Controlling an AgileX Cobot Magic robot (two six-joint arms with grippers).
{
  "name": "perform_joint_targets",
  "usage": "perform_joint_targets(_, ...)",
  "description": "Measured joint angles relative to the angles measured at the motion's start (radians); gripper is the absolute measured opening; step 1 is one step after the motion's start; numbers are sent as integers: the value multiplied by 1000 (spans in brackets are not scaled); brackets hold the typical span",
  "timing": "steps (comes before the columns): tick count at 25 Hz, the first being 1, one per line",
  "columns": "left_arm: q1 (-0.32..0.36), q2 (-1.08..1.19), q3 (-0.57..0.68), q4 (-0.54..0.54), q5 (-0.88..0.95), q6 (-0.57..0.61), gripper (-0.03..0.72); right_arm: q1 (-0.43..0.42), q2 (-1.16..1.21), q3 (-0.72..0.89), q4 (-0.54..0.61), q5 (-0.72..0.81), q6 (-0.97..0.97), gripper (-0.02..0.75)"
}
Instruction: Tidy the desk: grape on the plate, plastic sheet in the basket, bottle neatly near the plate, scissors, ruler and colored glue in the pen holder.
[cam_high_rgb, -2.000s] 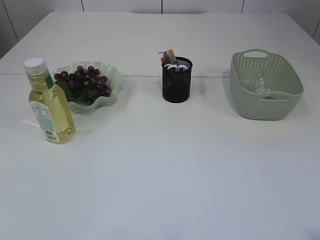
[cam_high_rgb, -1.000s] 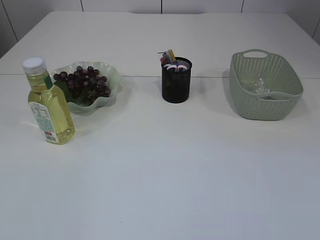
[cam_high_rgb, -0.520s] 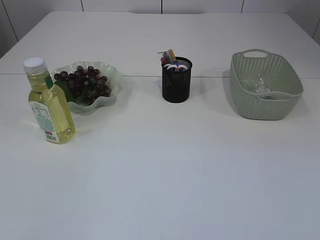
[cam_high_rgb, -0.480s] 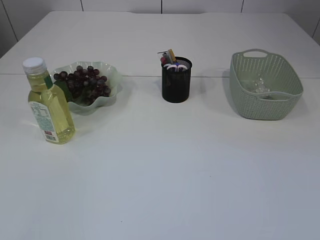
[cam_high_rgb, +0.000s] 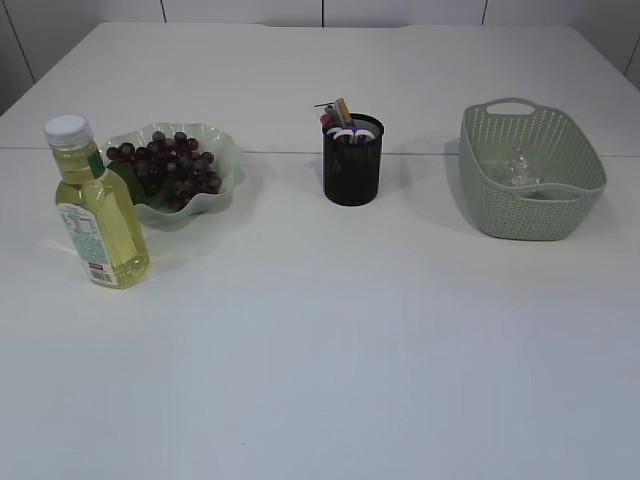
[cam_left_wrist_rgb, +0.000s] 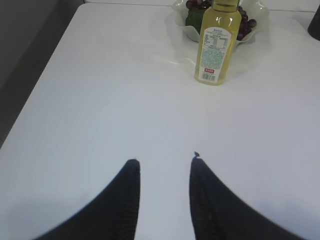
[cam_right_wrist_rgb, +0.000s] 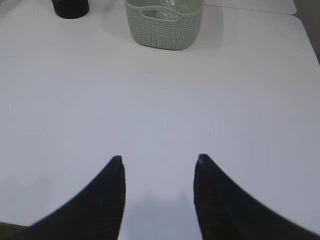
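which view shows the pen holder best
The exterior view: the black pen holder stands whole at table centre, items poking from its top. The right wrist view catches only its lower part at the top edge; the left wrist view only a dark sliver.

Bottle (cam_high_rgb: 96, 214) upright beside plate (cam_high_rgb: 226, 160) holding grapes (cam_high_rgb: 165, 168).

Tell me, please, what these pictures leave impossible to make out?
- Pen holder, exterior view: the items inside are too small and crowded to tell apart.
- Basket: its wall hides most of the clear sheet.
- Grapes, left wrist view: cut off by the top edge, behind the bottle.
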Motion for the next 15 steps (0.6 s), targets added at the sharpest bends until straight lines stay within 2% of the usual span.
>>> perform_joint_targets(8, -101, 0, 0, -1, 0, 0, 246, 0, 0, 0, 0, 0, 2, 364)
perform_joint_targets(15, -106, 0, 0, -1, 0, 0, 246, 0, 0, 0, 0, 0, 2, 365)
